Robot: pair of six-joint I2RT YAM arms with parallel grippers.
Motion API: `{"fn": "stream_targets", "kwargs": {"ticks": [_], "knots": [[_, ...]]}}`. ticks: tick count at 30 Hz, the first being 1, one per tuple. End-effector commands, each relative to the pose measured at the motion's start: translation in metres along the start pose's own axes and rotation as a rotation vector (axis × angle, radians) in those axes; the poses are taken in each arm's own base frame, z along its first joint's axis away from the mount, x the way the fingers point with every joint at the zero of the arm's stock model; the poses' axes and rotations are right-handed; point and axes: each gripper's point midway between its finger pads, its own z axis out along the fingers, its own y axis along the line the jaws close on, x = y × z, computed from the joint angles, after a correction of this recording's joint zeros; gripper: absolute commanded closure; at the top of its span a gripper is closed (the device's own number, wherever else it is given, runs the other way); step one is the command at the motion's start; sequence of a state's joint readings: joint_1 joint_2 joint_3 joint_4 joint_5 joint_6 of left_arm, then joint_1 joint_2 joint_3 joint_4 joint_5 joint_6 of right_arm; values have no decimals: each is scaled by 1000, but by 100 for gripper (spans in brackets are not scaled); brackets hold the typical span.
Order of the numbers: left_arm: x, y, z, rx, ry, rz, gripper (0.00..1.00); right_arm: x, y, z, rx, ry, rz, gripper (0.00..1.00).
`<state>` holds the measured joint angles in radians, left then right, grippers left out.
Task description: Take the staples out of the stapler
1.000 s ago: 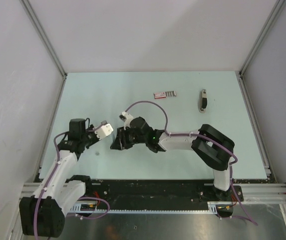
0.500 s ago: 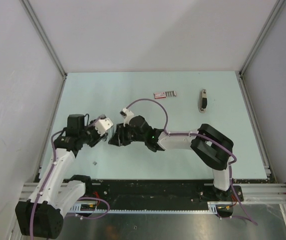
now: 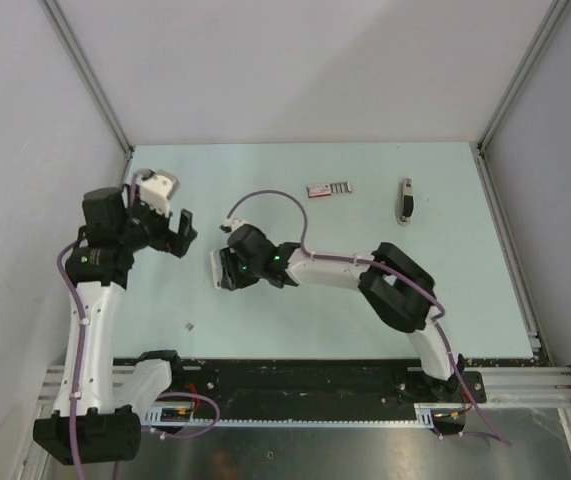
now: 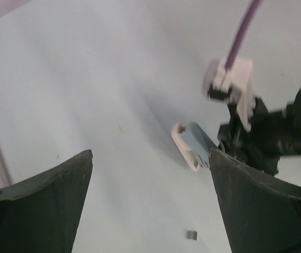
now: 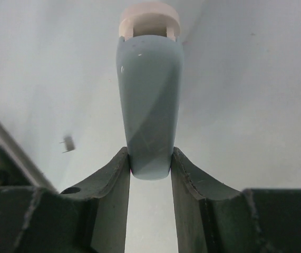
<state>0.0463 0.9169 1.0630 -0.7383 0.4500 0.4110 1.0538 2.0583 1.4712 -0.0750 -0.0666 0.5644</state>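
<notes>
Judging by one staple (image 3: 191, 326) lying lower left on the surface (image 3: 265, 170), unloading seems begun, not finished. The right hand (image 5: 150, 158) is clamped on a pale stapler (image 5: 149, 105), and the left hand (image 4: 150, 158) gapes wide, empty. Another stapler (image 3: 405, 199) lies at upper right.

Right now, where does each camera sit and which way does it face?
Top external: above and behind the bases, looking down on the table; both arms and the stapler show.
Left wrist: on the lifted left arm, looking down at the right gripper; own open fingers in the bottom corners.
Right wrist: low, looking along the blue-grey stapler clamped between its own fingers.
Shared: all three show the stapler and a loose staple piece.
</notes>
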Motion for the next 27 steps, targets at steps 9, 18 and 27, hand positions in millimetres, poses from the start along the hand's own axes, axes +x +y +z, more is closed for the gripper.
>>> {"fn": "stream_targets", "kwargs": {"ticks": [9, 18, 27], "knots": [[7, 47, -5, -141, 35, -290, 0, 49, 9, 27, 212, 276, -234, 100], [31, 62, -1, -175, 87, -378, 1, 56, 26, 45, 218, 310, -262, 67], [43, 83, 2, -240, 127, -461, 1, 17, 58, 29, 120, 225, -215, 34]]}}
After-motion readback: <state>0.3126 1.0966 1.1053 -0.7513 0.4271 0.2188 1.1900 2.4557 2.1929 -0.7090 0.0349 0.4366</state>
